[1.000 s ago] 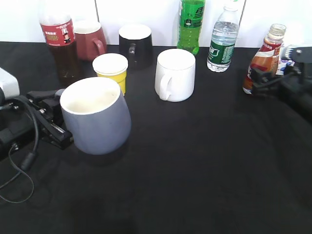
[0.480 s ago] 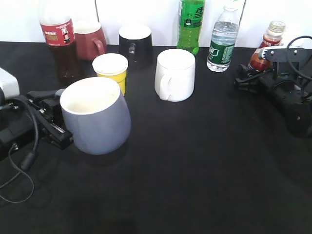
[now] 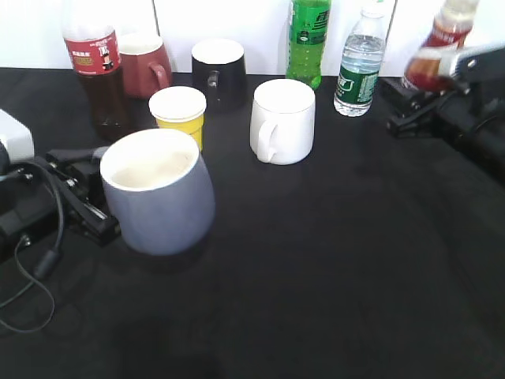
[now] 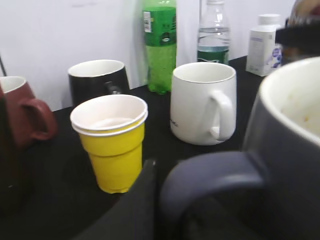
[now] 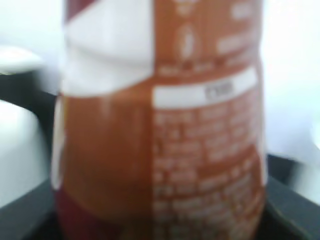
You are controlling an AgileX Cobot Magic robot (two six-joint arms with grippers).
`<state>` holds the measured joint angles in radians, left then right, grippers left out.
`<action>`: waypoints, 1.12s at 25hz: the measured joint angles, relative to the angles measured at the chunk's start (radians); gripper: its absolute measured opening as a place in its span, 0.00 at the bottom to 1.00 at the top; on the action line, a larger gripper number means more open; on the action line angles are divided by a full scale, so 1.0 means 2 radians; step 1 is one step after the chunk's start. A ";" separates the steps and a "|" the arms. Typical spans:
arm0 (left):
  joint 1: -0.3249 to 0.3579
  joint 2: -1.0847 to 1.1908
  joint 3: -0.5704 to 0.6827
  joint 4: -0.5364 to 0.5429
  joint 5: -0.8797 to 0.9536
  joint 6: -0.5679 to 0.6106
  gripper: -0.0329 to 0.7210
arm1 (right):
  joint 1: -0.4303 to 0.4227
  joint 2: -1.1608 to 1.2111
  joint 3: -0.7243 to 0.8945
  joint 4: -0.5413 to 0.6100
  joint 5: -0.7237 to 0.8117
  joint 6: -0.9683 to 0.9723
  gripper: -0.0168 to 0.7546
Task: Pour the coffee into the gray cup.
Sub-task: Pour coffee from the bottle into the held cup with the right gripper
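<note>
The right claw (image 3: 422, 83) is clamped on the coffee (image 3: 442, 43), lifted at the desk's far right corner. The left claw (image 3: 87, 197) grips the gray cup's (image 3: 158, 201) handle near the left edge. Bare desk (image 3: 339, 260) lies between.

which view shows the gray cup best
The exterior view: the whole gray cup shows, tilted, cream inside visible. The left wrist view shows only its handle and part of the rim, close up. The right wrist view shows none of it.

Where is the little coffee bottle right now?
In the exterior view the coffee bottle is at the far right, held up off the table in the right pincer, just right of the clear water bottle.
</note>
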<state>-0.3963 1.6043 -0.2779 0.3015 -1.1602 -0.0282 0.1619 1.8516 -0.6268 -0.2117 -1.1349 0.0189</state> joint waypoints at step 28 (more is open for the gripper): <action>0.000 0.000 0.000 0.129 0.016 0.000 0.11 | 0.251 -0.089 -0.009 -0.043 0.187 -0.317 0.71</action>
<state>-0.3963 1.6043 -0.2779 0.5600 -1.1278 -0.0291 0.6643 1.6733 -0.6443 -0.2967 -0.7614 -0.6144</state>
